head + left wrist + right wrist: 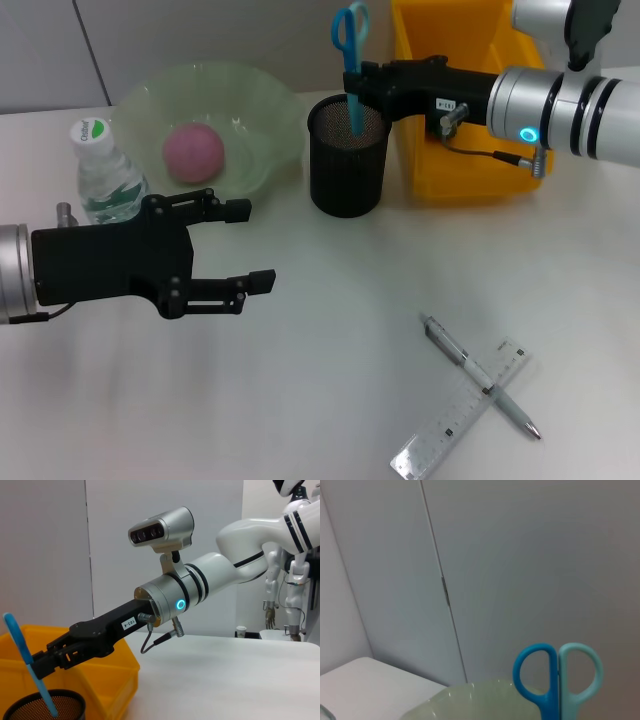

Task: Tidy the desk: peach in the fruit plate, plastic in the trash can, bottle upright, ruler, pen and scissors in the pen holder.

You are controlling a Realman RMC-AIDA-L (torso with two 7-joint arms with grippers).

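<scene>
Right gripper (362, 82) clamps upright scissors (351, 60), blades down in pen holder (347, 160).

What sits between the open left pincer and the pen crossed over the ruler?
Nothing: in the head view, bare table runs from the left pincer to the pen and ruler.

desk surface: plain white tabletop (330, 330)
backdrop: pale grey wall panels (520, 570) with a vertical seam
</scene>
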